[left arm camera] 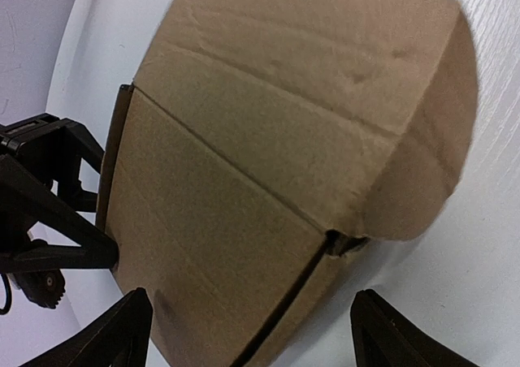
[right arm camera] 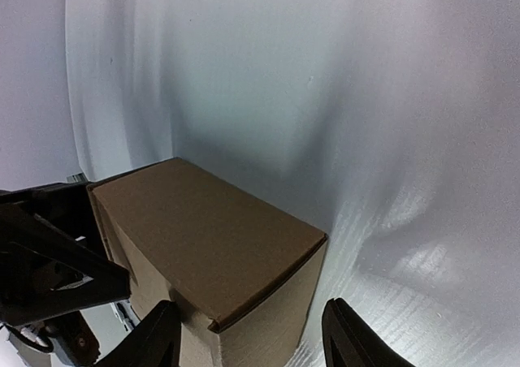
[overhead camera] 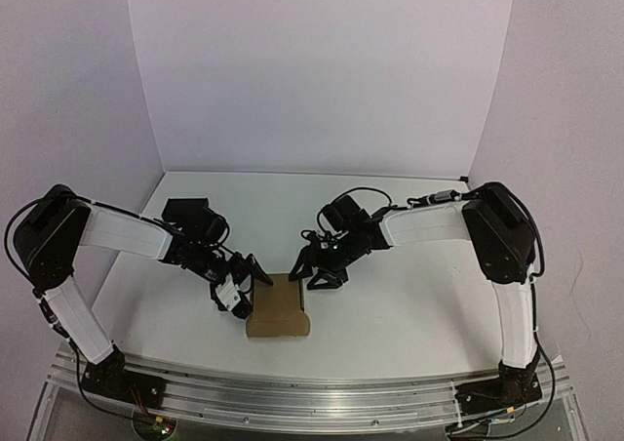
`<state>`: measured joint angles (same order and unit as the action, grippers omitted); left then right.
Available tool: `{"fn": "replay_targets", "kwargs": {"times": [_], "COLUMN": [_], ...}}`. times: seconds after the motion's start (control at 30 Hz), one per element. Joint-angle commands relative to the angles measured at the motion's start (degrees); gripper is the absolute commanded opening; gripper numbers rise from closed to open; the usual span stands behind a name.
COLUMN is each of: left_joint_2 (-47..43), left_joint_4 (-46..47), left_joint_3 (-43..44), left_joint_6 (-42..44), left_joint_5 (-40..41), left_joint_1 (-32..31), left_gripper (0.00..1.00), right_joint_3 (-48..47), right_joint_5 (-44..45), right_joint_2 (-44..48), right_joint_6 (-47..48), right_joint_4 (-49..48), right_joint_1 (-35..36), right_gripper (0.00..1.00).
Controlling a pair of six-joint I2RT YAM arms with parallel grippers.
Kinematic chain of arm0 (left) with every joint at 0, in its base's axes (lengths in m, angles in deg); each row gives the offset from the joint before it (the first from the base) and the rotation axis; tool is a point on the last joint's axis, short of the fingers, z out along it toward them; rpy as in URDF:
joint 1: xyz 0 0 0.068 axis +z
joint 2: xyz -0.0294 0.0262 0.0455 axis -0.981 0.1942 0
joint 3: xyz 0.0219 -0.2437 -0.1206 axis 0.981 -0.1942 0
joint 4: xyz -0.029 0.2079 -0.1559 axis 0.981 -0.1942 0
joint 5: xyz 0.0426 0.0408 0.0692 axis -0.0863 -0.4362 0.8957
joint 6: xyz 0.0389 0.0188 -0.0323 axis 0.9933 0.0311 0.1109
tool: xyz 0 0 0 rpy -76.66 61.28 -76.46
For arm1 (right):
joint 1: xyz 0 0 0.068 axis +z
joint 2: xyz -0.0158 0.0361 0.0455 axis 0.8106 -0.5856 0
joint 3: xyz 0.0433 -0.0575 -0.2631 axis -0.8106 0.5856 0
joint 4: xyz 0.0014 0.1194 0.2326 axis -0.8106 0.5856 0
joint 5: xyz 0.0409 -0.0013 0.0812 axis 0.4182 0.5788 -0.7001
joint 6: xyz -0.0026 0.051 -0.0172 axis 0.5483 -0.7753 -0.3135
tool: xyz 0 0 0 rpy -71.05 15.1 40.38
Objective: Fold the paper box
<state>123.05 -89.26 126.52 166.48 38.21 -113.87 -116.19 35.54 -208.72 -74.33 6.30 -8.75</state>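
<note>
**Step in hand.** The plain brown cardboard paper box [overhead camera: 280, 306] already stands as a closed cuboid, so the task appears to be at the grasping stage. In the left wrist view the rounded cardboard end flap [left arm camera: 422, 140] curves over one end. A dark gap shows at its lower corner, so that flap does not look fully seated.

**Location.** The box sits on the white table [overhead camera: 419, 309], centred between the two arms and towards the near edge.

**Tools.**
- The left gripper [overhead camera: 255, 273] is at the box's left far corner. Its jaws are spread wide, with the box ahead of and between them, and they hold nothing.
- The right gripper [overhead camera: 314, 275] is at the right far corner. Its jaws are parted and straddle a box corner closely, but no pinch is evident.

**Next move, as judged.** Close both grippers on the box's far corners to grasp it. A sideways push could slide the light box.
</note>
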Motion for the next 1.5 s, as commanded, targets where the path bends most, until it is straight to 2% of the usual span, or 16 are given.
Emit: {"fn": "replay_targets", "kwargs": {"times": [0.0,0.17,0.4,0.6,0.83,1.07,1.27,1.47], "left_joint_2": [0.7,0.6,-1.4,-2.9,-2.8,-1.6,1.2,6.6], "left_joint_4": [6.6,16.0,13.4,8.1,6.6,14.6,25.8,41.1], "left_joint_3": [-2.6,-6.0,2.6,5.5,6.2,2.9,-2.5,-6.9], "left_joint_6": [8.1,4.6,-22.2,-35.8,-63.7,-90.7,-102.0,-109.3], "left_joint_5": [-2.9,-5.7,-10.6,-16.5,-22.6,-22.0,-16.6,-20.5], "left_joint_1": [0.1,0.1,0.1,-0.2,-0.2,-0.7,-2.1,-4.8], "left_gripper": [0.88,0.84,0.74,0.64,0.62,0.64,0.69,0.71], "right_joint_3": [-2.0,0.9,2.4,3.9,6.7,8.1,10.2,13.5], "right_joint_5": [-4.3,-11.2,-18.5,-19.9,-21.9,-23.5,-17.6,-11.4], "right_joint_2": [-1.8,-1.4,3.9,7.0,11.8,15.7,19.1,23.5], "right_joint_6": [-2.0,-6.3,-9.9,-12.1,-15.2,-21.3,-29.7,-41.0], "right_joint_4": [1.2,1.1,1.1,0.9,1.0,1.1,1.1,1.1], "right_joint_1": [0.2,0.3,0.4,0.3,0.4,0.4,0.3,0.7], "right_gripper": [0.59,0.59,0.59,0.59,0.59,0.59,0.60,0.60]}}
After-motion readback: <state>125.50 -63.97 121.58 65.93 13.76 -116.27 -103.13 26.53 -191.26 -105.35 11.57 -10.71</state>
